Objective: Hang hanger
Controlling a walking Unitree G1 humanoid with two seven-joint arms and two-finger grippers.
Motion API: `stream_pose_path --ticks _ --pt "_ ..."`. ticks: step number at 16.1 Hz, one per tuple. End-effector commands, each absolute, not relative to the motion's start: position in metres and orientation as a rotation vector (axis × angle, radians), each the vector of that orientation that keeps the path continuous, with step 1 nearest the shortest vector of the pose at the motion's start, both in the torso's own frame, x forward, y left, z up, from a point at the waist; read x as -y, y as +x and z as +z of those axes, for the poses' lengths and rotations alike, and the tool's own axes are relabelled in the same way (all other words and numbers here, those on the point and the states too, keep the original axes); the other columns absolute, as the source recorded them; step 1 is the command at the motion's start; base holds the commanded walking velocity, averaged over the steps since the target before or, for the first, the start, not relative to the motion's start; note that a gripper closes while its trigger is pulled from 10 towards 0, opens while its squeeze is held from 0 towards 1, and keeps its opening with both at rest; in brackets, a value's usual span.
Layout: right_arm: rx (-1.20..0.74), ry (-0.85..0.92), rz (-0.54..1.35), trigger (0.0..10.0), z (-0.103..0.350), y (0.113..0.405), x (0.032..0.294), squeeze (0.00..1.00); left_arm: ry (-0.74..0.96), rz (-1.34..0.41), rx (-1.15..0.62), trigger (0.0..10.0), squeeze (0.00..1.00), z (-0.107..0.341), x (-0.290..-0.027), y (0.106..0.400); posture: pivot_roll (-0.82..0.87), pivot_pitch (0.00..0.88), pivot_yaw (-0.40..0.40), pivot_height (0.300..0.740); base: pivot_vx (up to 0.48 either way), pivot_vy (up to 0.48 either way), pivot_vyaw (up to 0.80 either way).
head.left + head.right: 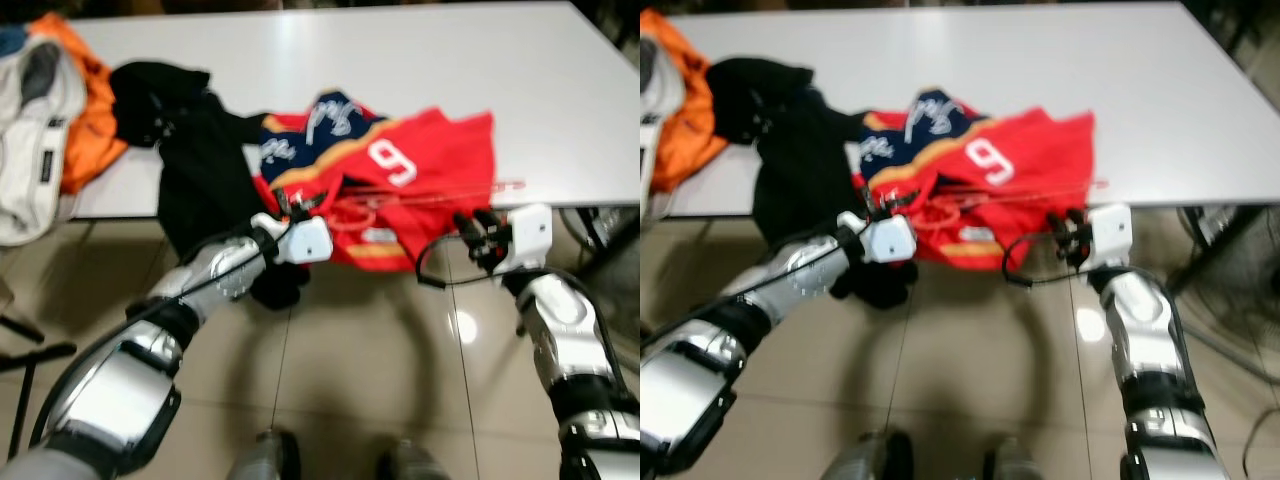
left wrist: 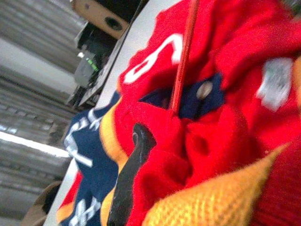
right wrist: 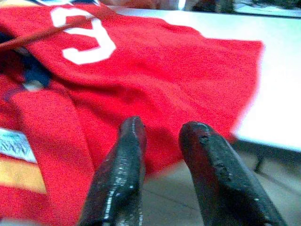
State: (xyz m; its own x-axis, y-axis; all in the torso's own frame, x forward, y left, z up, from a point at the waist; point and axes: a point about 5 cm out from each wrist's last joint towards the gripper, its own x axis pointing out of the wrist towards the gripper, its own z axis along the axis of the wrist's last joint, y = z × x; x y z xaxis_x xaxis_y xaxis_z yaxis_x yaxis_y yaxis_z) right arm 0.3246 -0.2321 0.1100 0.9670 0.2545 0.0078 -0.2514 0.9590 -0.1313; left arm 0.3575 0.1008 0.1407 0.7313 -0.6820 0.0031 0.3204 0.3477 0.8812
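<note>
While red hanger (image 1: 420,192) lies on jersey (image 1: 420,160), left gripper (image 1: 290,208) buried in cloth

White table (image 1: 560,110), long, set on a tiled floor (image 1: 350,370). On it, along the near edge: a red jersey (image 1: 430,160) with a white numeral and navy and yellow parts, hanging over the edge; a thin red hanger (image 1: 440,192) across the jersey; a black garment (image 1: 190,140) draped off the edge; an orange garment (image 1: 88,120); a white garment (image 1: 30,140).
</note>
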Motion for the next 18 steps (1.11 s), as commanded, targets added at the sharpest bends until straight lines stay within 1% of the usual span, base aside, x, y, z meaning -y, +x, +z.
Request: stream_pose_path --ticks 1,2,4,5,7,9,11,14,16,18 --pt "0.031 -0.171 0.228 3.6 0.111 0.322 0.236 0.00 1.035 -0.687 0.403 10.0 0.00 0.141 -0.100 0.358 -0.28 0.136 0.058 0.740 0.000 0.000 0.00" --pt "0.036 -0.170 0.220 10.0 0.111 0.320 0.236 0.00 1.031 -0.686 0.403 10.0 0.00 0.141 -0.099 0.357 -0.28 0.136 0.057 0.740 0.000 0.000 0.00" --pt "0.037 -0.153 0.225 10.0 0.110 0.317 0.235 0.00 1.016 -0.683 0.405 10.0 0.00 0.141 -0.097 0.357 -0.28 0.136 0.054 0.740 0.000 0.000 0.00" --pt "0.030 -0.120 0.203 10.0 0.107 0.312 0.239 0.00 0.950 -0.666 0.422 10.0 0.00 0.148 -0.091 0.359 -0.28 0.131 0.052 0.740 0.000 0.000 0.00" --pt "0.026 -0.122 0.198 10.0 0.106 0.309 0.241 0.00 0.948 -0.665 0.429 10.0 0.00 0.150 -0.089 0.360 -0.29 0.124 0.055 0.740 0.000 0.000 0.00" --pt "0.030 -0.129 0.226 10.0 0.105 0.309 0.236 0.00 0.958 -0.668 0.427 10.0 0.00 0.149 -0.089 0.360 -0.29 0.124 0.055 0.740 0.000 0.000 0.00" --pt "-0.004 -0.147 0.321 10.0 0.098 0.309 0.217 0.00 0.952 -0.673 0.429 10.0 0.00 0.149 -0.086 0.360 -0.29 0.112 0.059 0.740 0.000 0.000 0.00" --pt "-0.050 -0.188 0.416 10.0 0.086 0.311 0.199 0.00 0.938 -0.676 0.436 10.0 0.00 0.151 -0.083 0.360 -0.30 0.109 0.061 0.740 0.000 0.000 0.00" --pt "-0.081 -0.186 0.440 10.0 0.081 0.317 0.191 0.00 0.934 -0.677 0.437 10.0 0.00 0.151 -0.082 0.360 -0.29 0.111 0.062 0.740 0.000 0.000 0.00" --pt "-0.089 -0.233 0.409 10.0 0.081 0.323 0.194 0.00 0.933 -0.676 0.439 10.0 0.00 0.152 -0.082 0.360 -0.29 0.113 0.062 0.740 0.000 0.000 0.00"
